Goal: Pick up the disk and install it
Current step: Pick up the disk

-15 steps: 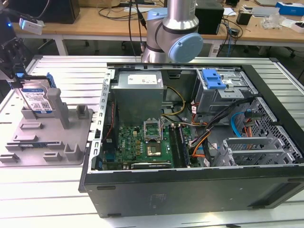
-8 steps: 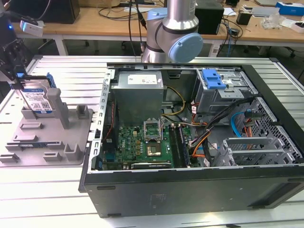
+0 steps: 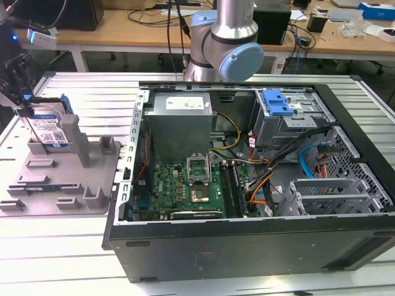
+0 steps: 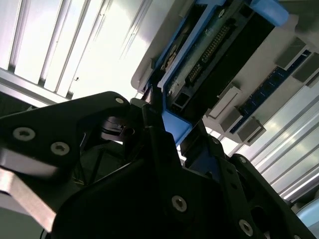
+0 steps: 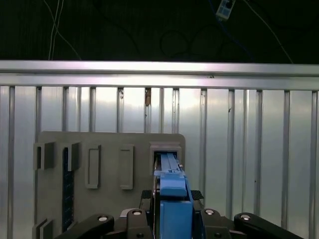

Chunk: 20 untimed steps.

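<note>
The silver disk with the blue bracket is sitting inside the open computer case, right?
No. The disk with the blue bracket is sitting in the grey fixture beside the open computer case, not inside it. The exterior view shows this.

The arm (image 3: 225,46), a silver tube with a pale blue joint cap, stands at the far middle of the scene, and its dark wrist is out at the exterior view's far left. There the gripper (image 3: 21,102) points downward. In the first wrist view its two black fingers (image 5: 146,195) press against either side of the disk (image 5: 169,167), clamped on its upper edge.
</note>
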Each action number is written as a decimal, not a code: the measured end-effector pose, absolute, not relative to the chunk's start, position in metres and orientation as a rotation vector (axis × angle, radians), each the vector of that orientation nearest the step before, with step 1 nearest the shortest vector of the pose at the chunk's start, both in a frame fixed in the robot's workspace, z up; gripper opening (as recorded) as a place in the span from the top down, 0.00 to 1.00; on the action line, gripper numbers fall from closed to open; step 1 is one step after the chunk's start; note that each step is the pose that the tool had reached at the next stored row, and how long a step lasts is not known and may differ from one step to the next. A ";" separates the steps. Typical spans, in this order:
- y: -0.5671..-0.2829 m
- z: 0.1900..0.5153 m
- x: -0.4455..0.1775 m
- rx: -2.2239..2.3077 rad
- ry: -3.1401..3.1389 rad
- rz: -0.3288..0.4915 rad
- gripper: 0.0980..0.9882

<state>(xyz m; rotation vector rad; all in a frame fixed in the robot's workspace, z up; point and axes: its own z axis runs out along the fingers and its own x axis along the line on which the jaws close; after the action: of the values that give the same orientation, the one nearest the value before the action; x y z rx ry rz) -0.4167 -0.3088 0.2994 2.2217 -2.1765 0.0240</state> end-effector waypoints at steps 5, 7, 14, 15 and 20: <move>-0.309 0.299 -0.417 2.222 -2.176 0.024 0.67; -0.309 0.299 -0.417 2.222 -2.176 0.024 0.67; -0.309 0.298 -0.417 2.222 -2.176 0.024 0.70; -0.309 0.298 -0.417 2.222 -2.176 0.024 0.70; -0.309 0.298 -0.417 2.222 -2.177 0.024 0.70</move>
<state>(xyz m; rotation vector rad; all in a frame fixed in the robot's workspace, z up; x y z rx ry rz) -0.4169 -0.3088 0.2980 2.2218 -2.1766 0.0242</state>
